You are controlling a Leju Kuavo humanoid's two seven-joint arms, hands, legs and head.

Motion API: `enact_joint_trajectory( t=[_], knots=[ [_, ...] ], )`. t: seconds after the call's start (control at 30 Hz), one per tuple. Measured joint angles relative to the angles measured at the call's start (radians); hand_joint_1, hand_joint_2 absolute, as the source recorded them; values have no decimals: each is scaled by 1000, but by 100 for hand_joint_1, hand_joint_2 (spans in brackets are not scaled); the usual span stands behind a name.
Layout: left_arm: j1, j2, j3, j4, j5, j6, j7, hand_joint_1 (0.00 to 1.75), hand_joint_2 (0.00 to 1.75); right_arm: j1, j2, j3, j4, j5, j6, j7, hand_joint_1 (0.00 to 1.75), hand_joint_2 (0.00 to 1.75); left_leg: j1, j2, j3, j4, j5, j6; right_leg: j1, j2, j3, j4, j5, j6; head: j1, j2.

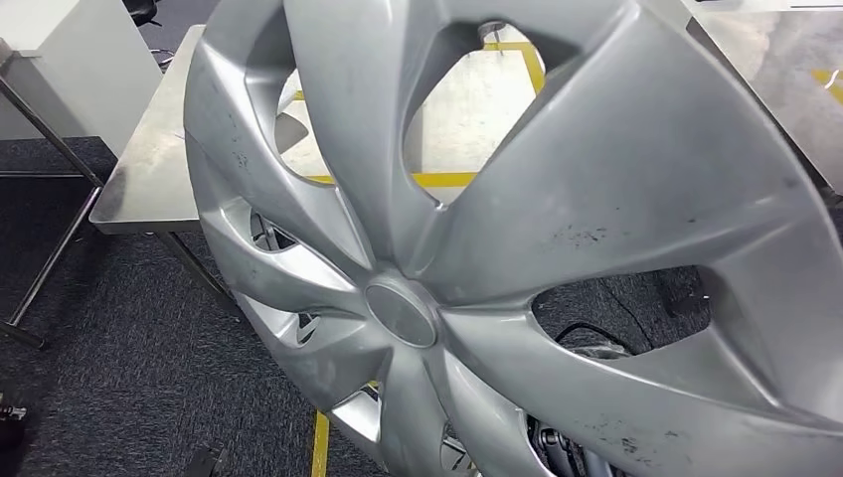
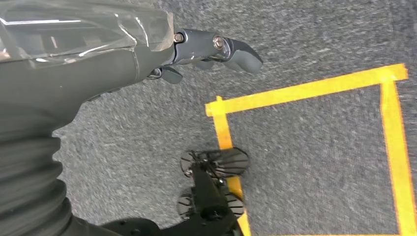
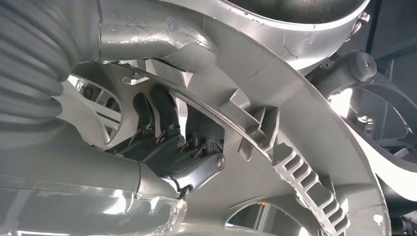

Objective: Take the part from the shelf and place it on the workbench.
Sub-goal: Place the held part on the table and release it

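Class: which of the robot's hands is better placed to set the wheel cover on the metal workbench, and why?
The right hand: its fingers already grip the wheel cover from behind. The left hand hangs empty over the carpet, away from the workbench.

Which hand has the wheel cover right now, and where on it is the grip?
The right hand holds the wheel cover from its back side, fingers curled around the raised ridge near the rim. The left hand holds nothing.

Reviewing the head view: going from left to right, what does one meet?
Metal table leg → steel workbench top → silver wheel cover held up close to the camera, with yellow tape seen through its openings → second steel surface at the upper right.
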Motion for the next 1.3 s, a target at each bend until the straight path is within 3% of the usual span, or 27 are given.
enact_joint_trajectory(
  t=[0.07, 0.1, 0.13, 0.2, 0.23, 0.3, 0.4, 0.47, 0.57, 0.6, 0.63, 0.67, 0.73, 0.77, 0.8, 0.87, 0.97, 1.03, 1.1, 1.13, 1.17, 1.23, 1.27, 1.3],
  knots=[
    [-1, -2, 0, 0, 0, 0, 0, 0, 175, 2, -2, 0, 0, 0, 0, 0, 124, 175, 0, -2, 6, 0, -7, 2, -3, 0, -72, 111, -27, 6, 0, 0],
    [0, -3, 0, 1, 0, 0, 0, 0, 175, 3, -3, 0, 0, 0, 0, 0, 124, 175, 0, -4, 10, 1, -11, 0, -6, 0, -87, 121, -20, 14, 0, 0],
    [0, -4, 0, 1, 0, 0, 0, 0, 175, 4, -4, 0, 1, 0, 0, 0, 124, 175, 1, -6, 16, 2, -17, -3, -9, 0, -83, 93, 4, 26, 1, 0],
    [0, -6, 0, 2, 0, -1, 0, 0, 175, 4, -6, 0, 1, 0, 0, 0, 124, 175, 3, -9, 26, 8, -31, -13, -18, -1, -30, -43, 74, 48, 2, 0],
    [-1, -6, 0, 2, 0, -1, 0, 0, 175, 3, -6, 1, 1, 0, 0, 0, 124, 175, 2, -11, 27, 14, -40, -20, -20, -1, -3, -104, 100, 49, 3, 0],
    [-1, -5, 0, 3, -1, -1, 0, 0, 175, 3, -7, 2, 2, 0, -1, 0, 124, 175, -2, -11, 26, 23, -53, -31, -19, 0, 20, -157, 117, 34, 3, 0],
    [-4, -5, 1, 6, -2, 0, 0, 0, 175, 3, -8, 2, 2, 0, -3, 0, 124, 175, 4, -10, 28, 30, -64, -44, -16, 3, 27, -157, 108, 8, 2, 0],
    [-5, -6, 1, 7, -3, 0, -1, 0, 175, 2, -8, 2, 2, -1, -3, 0, 124, 175, 8, -7, 7, 78, -87, -53, -19, 3, 41, -158, 100, -7, 1, 0],
    [-5, -6, 1, 10, -4, 0, -2, 0, 175, 0, -8, 4, 3, -1, -3, 0, 124, 175, 10, -3, -107, 272, -151, -63, -15, 4, 60, -158, 83, -22, 0, 0],
    [-4, -6, 1, 11, -4, 0, -2, 0, 175, 0, -8, 4, 3, -1, -3, 0, 124, 175, 11, -3, -144, 318, -156, -64, -13, 5, 66, -158, 78, -23, 0, 0],
    [-4, -7, 1, 13, -5, 0, -2, 0, 175, 0, -8, 4, 3, -1, -3, 0, 124, 175, 11, -3, -159, 323, -139, -62, -12, 6, 73, -158, 72, -23, 0, 0],
    [-4, -7, 1, 14, -5, 0, -3, 0, 175, 0, -8, 4, 3, -1, -3, 0, 124, 175, 10, -3, -152, 287, -102, -58, -10, 8, 82, -158, 66, -22, 0, 0],
    [-5, -5, 1, 16, -5, 0, -3, 0, 175, -1, -8, 5, 3, 0, -3, 0, 124, 175, 6, -3, -101, 151, -16, -43, -8, 10, 101, -160, 53, -18, 1, 0],
    [-5, -5, 1, 16, -6, 0, -3, 0, 175, -2, -8, 5, 3, 0, -3, 0, 124, 175, 1, -3, -74, 94, 8, -35, -6, 11, 106, -160, 48, -15, 1, 0],
    [-6, -4, 1, 17, -6, 0, -4, 0, 175, -2, -8, 6, 3, 0, -3, 0, 124, 175, -3, -1, -57, 59, 17, -28, -5, 12, 109, -161, 43, -11, 1, 0],
    [-6, -2, 2, 18, -6, 0, -4, 0, 175, -2, -8, 6, 3, 0, -3, 0, 124, 175, -9, 0, -46, 40, 7, -19, -4, 12, 109, -166, 38, -2, 0, 0],
    [-6, -3, 3, 19, -8, -1, -6, 0, 175, -4, -8, 7, 3, -1, -3, 0, 124, 175, -3, -1, -21, 12, 5, -8, -5, 7, 104, -146, 20, 7, 2, 0],
    [-7, -5, 4, 19, -11, -3, -7, 0, 175, -5, -10, 7, 3, -1, -3, -1, 124, 175, -2, -1, -5, 0, 0, 0, -5, 6, 45, -39, -13, 4, 4, 0],
    [-8, -6, 5, 21, -12, -4, -8, 0, 175, -4, -13, 7, 4, -1, -3, -1, 124, 175, -3, -3, 4, 0, -10, 5, -6, 7, -41, 87, -37, 6, 4, 0],
    [-7, -6, 5, 22, -13, -5, -8, 0, 175, -2, -15, 7, 5, -1, -3, -1, 124, 175, -3, -4, 11, 1, -16, 5, -7, 6, -66, 108, -29, 13, 4, 0],
    [-7, -7, 5, 24, -13, -5, -8, 0, 175, -1, -16, 7, 6, -1, -4, -1, 124, 175, -3, -6, 19, 1, -23, 3, -9, 6, -72, 91, -5, 23, 4, 0],
    [-6, -9, 5, 25, -13, -6, -9, 0, 175, -1, -18, 7, 8, -1, -4, -1, 124, 175, -1, -9, 38, 4, -41, -4, -14, 4, -31, -39, 72, 44, 4, 0],
    [-7, -9, 6, 26, -13, -6, -10, 0, 175, -1, -19, 7, 8, -1, -4, -1, 124, 175, -3, -11, 45, 7, -51, -10, -15, 2, -4, -103, 102, 46, 5, 0],
    [-7, -9, 6, 27, -13, -6, -11, 0, 175, -2, -19, 8, 8, -1, -4, -1, 124, 175, -5, -12, 50, 10, -59, -16, -15, 1, 15, -146, 120, 41, 5, 0]
  ],
)
